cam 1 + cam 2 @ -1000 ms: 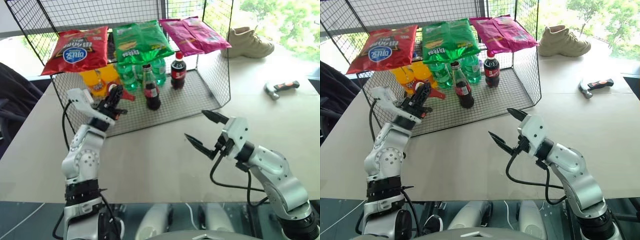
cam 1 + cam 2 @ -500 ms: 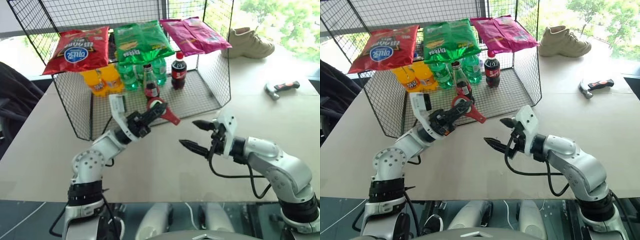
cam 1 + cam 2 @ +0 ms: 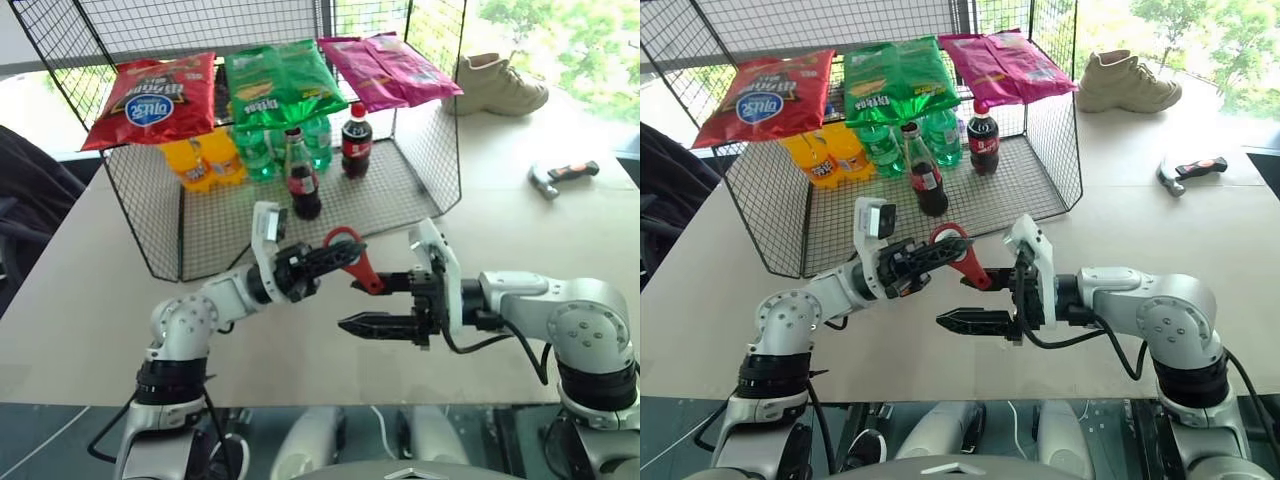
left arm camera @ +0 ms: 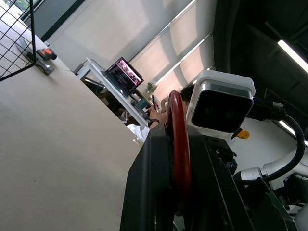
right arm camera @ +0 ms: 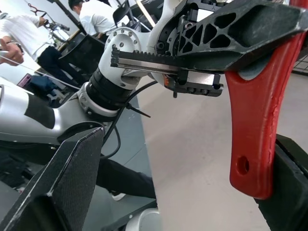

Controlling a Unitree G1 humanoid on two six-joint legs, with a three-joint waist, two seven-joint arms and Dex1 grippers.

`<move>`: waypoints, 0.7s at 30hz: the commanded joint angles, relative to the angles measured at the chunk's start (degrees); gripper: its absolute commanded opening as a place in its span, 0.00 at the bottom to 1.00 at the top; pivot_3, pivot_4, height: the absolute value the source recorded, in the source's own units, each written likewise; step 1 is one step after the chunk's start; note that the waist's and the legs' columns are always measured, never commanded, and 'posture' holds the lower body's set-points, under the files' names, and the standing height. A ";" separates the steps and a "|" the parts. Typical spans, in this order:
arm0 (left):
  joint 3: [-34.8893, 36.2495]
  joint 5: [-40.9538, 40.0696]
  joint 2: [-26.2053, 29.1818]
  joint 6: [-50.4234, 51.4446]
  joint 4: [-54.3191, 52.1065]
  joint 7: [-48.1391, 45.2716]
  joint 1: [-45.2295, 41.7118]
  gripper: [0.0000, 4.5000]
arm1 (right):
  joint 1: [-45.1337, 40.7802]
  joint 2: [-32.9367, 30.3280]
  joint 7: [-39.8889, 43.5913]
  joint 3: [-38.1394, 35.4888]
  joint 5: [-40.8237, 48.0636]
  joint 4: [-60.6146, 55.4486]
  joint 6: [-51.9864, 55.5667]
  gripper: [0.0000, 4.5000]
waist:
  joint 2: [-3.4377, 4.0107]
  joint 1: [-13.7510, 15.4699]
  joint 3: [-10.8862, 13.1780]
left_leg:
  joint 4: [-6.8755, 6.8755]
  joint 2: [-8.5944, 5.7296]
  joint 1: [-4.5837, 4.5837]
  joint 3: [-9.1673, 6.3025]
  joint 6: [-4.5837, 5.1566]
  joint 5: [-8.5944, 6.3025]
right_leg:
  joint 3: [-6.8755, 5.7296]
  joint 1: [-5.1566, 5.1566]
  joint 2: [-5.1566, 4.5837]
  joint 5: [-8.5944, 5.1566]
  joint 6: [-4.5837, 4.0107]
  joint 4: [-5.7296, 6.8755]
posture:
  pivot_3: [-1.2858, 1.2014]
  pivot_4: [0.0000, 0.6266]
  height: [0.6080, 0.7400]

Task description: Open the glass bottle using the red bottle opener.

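Note:
My left gripper (image 3: 335,256) is shut on the ring end of the red bottle opener (image 3: 352,260) and holds it above the table in front of the wire rack. Its handle points toward my right gripper (image 3: 373,304), which is open and aimed leftward. In the right wrist view the opener's handle (image 5: 254,125) hangs between my open jaws, close beside one finger (image 5: 294,166); I cannot tell whether they touch. The glass bottle (image 3: 301,178), dark liquid with a red label, stands upright on the rack's floor, well behind both grippers.
The wire rack (image 3: 420,150) has chip bags (image 3: 275,80) on top, with green bottles (image 3: 255,150), orange bottles (image 3: 200,160) and a plastic cola bottle (image 3: 357,140) inside. A hammer (image 3: 562,176) and a shoe (image 3: 500,85) lie at the far right of the table.
My left gripper carried the opener out of the rack toward the middle and nearer me. My right gripper swung to point left, and its open fingers now flank the opener's handle.

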 commanded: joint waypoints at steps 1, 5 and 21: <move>-1.15 2.32 0.72 -1.16 -0.38 -2.13 -0.71 0.00 | -2.13 -0.53 -0.16 -0.46 4.80 -0.41 0.59 0.88 | 0.00 0.00 0.00 | 0.00 0.00 -0.03 0.00 0.00 0.00 | 0.00 -0.02 0.00 0.00 0.00 0.00 | 0.52 0.24 1.00; -1.11 3.81 0.70 -2.04 1.03 -3.27 -1.51 0.00 | -2.55 -1.82 -0.17 0.34 6.07 -0.37 1.04 0.52 | 0.00 0.04 0.00 | 0.07 -0.02 -0.36 0.00 -0.04 0.04 | -0.02 -0.31 -0.02 0.01 0.01 0.01 | 0.52 0.24 1.00; -2.63 9.10 1.55 -7.78 -1.59 -6.71 0.23 0.24 | 1.55 -8.14 3.37 0.88 9.00 -0.56 1.94 0.00 | 0.00 0.14 0.00 | 0.08 -0.02 -0.53 0.00 -0.04 0.04 | -0.01 -0.41 -0.06 0.01 0.01 0.00 | 0.52 0.24 1.00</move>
